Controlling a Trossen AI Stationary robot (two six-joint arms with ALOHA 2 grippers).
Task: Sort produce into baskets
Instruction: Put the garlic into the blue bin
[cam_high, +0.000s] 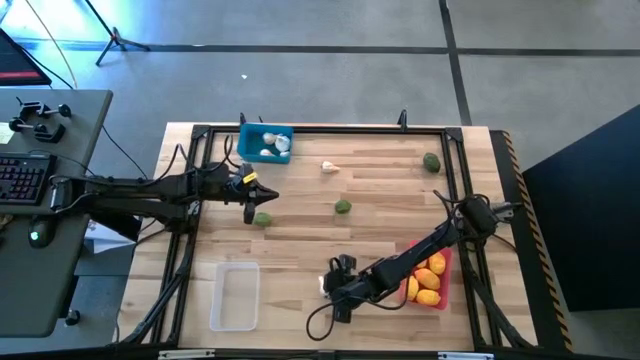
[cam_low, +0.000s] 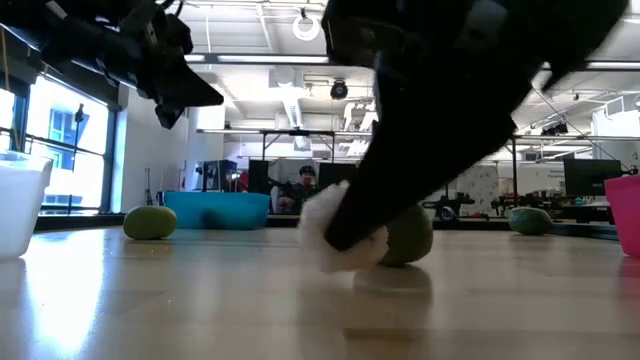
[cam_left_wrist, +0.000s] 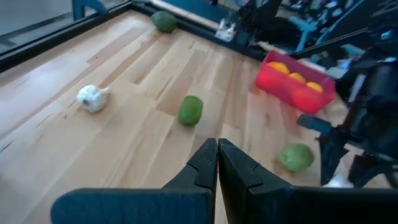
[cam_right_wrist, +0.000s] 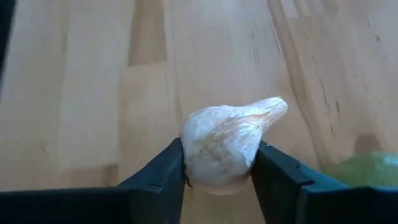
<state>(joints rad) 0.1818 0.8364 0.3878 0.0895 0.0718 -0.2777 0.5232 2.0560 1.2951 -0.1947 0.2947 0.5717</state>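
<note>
While the wooden table (cam_high: 300, 230) holds the blue basket (cam_high: 265, 142) far left, clear basket (cam_high: 234, 296) near left and red basket (cam_high: 430, 280) near right, the left gripper (cam_high: 250, 208) hangs pinched together above a green fruit (cam_high: 263, 218), and the right gripper (cam_right_wrist: 217, 171) clamps a garlic bulb (cam_right_wrist: 227, 144) near centre.

Three baskets sit on the bench: a blue one (cam_high: 252, 133), a red one (cam_high: 441, 299) and a clear one (cam_high: 235, 296). Four green fruits lie loose: one (cam_high: 431, 162), another (cam_high: 343, 207), a third (cam_high: 263, 219), a fourth; yellow fruits (cam_high: 428, 281) fill the red basket, at least three; garlic bulbs: one loose (cam_high: 329, 168), one gripped (cam_right_wrist: 227, 146), at least two in the blue basket (cam_high: 272, 148).
</note>
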